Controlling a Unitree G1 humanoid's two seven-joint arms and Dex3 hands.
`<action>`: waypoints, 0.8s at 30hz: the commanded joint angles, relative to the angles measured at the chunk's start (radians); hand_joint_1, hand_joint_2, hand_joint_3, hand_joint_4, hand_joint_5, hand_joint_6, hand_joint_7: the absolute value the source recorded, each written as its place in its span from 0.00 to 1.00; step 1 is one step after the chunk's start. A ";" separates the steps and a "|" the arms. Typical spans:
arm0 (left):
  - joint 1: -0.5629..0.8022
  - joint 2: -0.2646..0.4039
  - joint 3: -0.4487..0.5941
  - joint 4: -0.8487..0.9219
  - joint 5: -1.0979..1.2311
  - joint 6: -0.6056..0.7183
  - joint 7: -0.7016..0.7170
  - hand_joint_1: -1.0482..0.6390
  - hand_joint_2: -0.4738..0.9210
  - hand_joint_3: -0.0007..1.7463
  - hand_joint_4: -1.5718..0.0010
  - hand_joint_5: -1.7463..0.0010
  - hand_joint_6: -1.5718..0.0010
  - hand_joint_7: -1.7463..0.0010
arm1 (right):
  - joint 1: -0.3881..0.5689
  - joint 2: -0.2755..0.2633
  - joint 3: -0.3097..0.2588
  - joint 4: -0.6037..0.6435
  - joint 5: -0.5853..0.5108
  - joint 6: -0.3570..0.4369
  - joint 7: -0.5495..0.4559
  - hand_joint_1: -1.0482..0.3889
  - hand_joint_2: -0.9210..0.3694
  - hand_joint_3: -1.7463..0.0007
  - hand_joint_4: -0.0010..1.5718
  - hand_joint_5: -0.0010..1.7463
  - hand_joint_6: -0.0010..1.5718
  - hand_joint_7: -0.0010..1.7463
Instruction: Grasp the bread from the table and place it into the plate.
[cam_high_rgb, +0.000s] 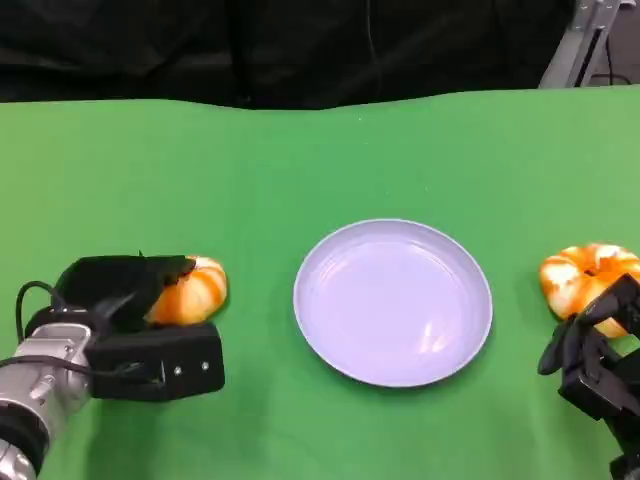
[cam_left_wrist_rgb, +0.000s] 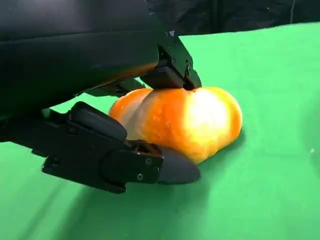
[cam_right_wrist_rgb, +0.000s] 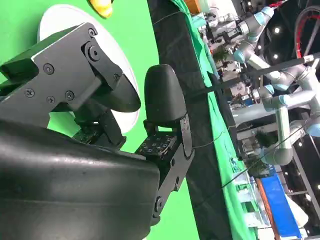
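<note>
Closing on the left bread: grasp step under way

Left hand (cam_high_rgb: 130, 325) is set over the left bread (cam_high_rgb: 192, 291), which lies on the green table (cam_high_rgb: 300, 160) just left of the plate (cam_high_rgb: 393, 301). In the left wrist view the fingers (cam_left_wrist_rgb: 150, 167) are seen pressed against the bread (cam_left_wrist_rgb: 185, 122) from above and below, so it is judged gripped, though not yet lifted; the loaf is in contact with the cloth. A second bread (cam_high_rgb: 585, 277) sits to the right of the plate, with the right hand (cam_high_rgb: 595, 360) just beside it, fingers curled, nothing held. The plate holds nothing. Next move is judged to call for a lift clear of the table, a carry rightward over the plate rim, and a release there.
</note>
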 joint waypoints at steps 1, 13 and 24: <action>0.002 -0.015 0.017 0.026 -0.048 -0.007 -0.030 0.52 1.00 0.18 0.43 0.75 0.39 0.96 | 0.013 -0.012 -0.008 -0.016 0.007 0.006 -0.003 0.69 0.36 0.20 0.59 1.00 0.49 0.94; 0.026 -0.021 0.044 0.011 -0.103 -0.059 0.049 0.55 1.00 0.30 0.53 0.00 0.64 0.00 | 0.014 -0.014 -0.007 -0.021 0.007 0.006 0.001 0.68 0.36 0.21 0.59 1.00 0.49 0.93; 0.049 0.013 0.032 -0.131 -0.070 -0.127 0.136 0.56 0.93 0.34 0.54 0.00 0.62 0.00 | 0.013 -0.017 -0.011 -0.018 0.003 0.012 -0.003 0.68 0.35 0.22 0.59 1.00 0.49 0.93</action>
